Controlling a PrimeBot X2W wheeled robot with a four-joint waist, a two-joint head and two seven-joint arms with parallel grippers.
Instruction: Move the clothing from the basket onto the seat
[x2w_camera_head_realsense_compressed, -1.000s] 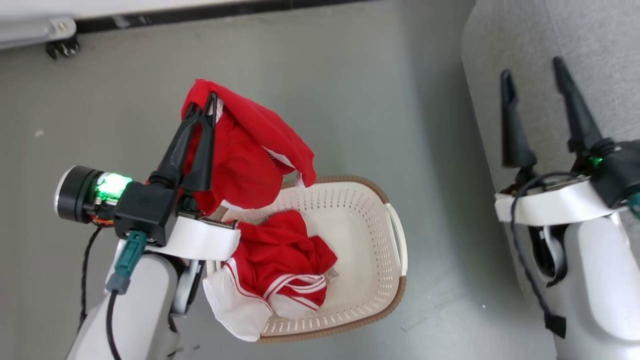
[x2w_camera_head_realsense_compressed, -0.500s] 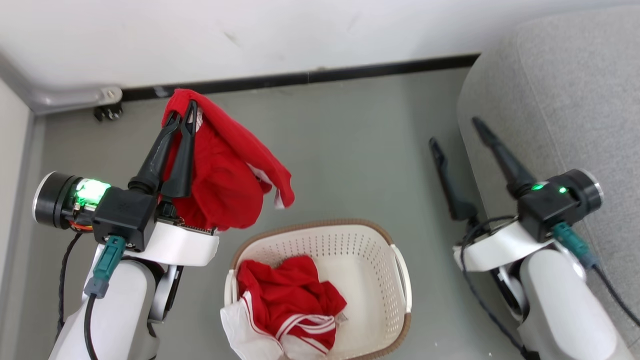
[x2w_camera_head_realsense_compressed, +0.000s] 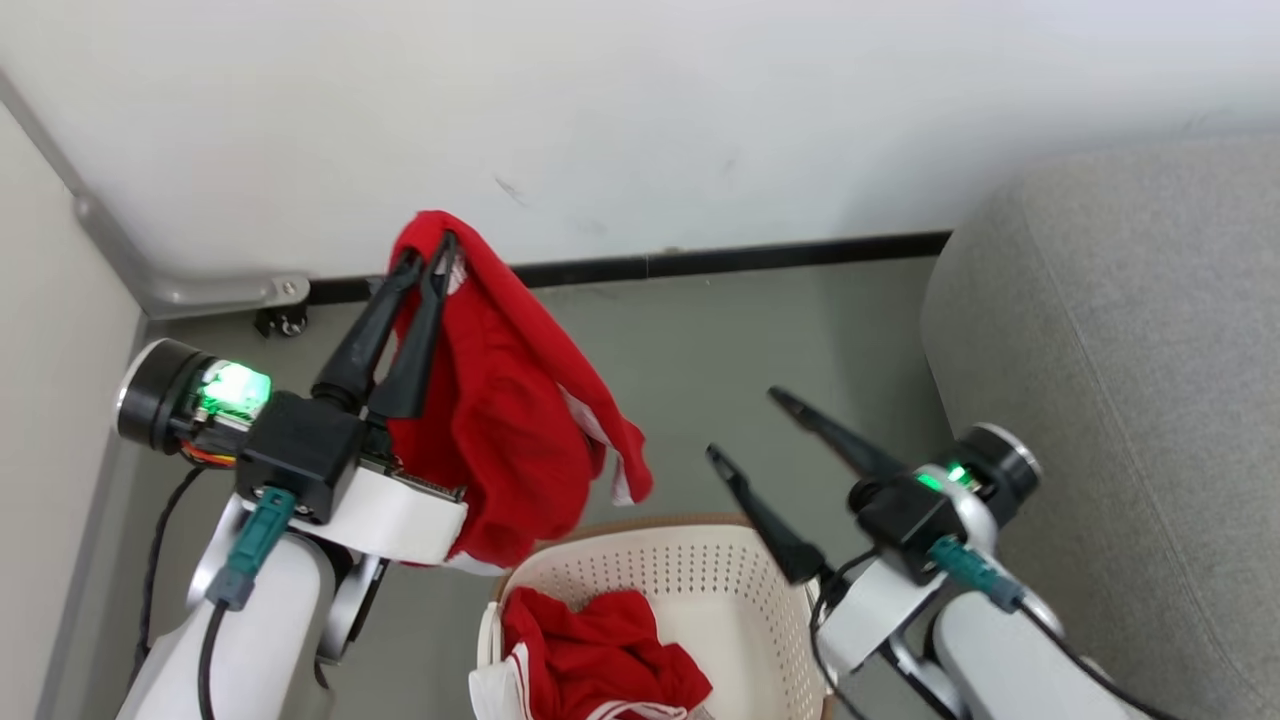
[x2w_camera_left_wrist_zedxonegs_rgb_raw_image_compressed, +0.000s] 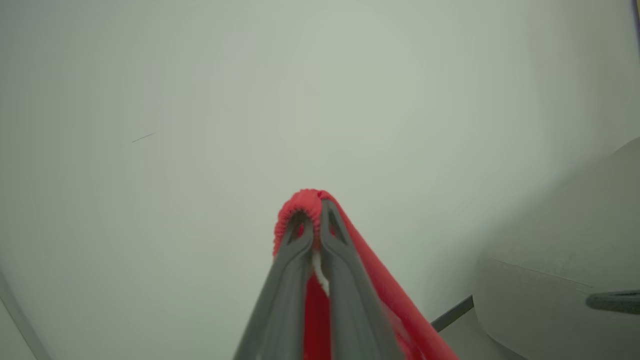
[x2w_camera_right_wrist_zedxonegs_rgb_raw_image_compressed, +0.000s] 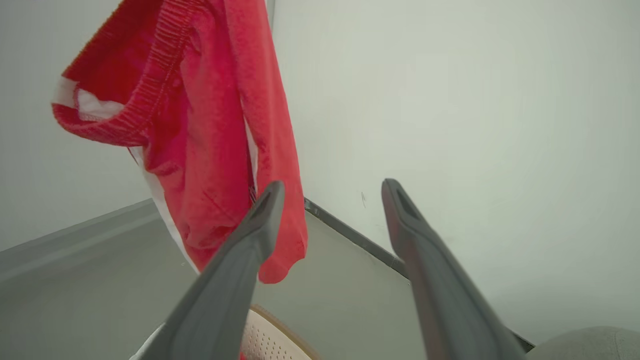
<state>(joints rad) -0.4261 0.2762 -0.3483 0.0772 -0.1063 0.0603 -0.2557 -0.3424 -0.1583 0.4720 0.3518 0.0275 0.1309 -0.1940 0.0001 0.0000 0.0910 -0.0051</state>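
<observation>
The floor (x2w_camera_head_realsense_compressed: 720, 340) is smooth and grey-green. A white wall (x2w_camera_head_realsense_compressed: 640, 120) closes the top of the head view, with a black baseboard (x2w_camera_head_realsense_compressed: 750, 262) along its foot. A metal rail (x2w_camera_head_realsense_compressed: 200, 293) comes down the corner at the upper left. The grey sofa (x2w_camera_head_realsense_compressed: 1120, 350) takes the right side of the frame. The cream basket (x2w_camera_head_realsense_compressed: 690, 580) stands on the floor at the bottom centre and is cut by the lower edge.

At the centre left, the left gripper (x2w_camera_head_realsense_compressed: 430, 250) is raised and pinched tight on the top edge of a red garment (x2w_camera_head_realsense_compressed: 510, 430). This garment hangs free in the air, up and to the left of the basket. The other red garment (x2w_camera_head_realsense_compressed: 600, 660) lies crumpled in the left part of the basket. The right gripper (x2w_camera_head_realsense_compressed: 744, 423) is at the lower centre right with its fingers spread wide and nothing between them. Its fingers point to the upper left.

The left wrist view gives the pinch from close. The ribbed red edge folds over the two closed fingertips, and a little white shows between the fingers. The right wrist view gives the hanging garment from the side, in the upper left of its frame. There the gathered waistband and a white band are clear, with the basket's brown rim at the bottom edge.

In the head view the held garment has its long axis from the upper left down to the lower right. The waistband is on top at the fingertips, and the loose end with white trim points down toward the basket rim.
</observation>
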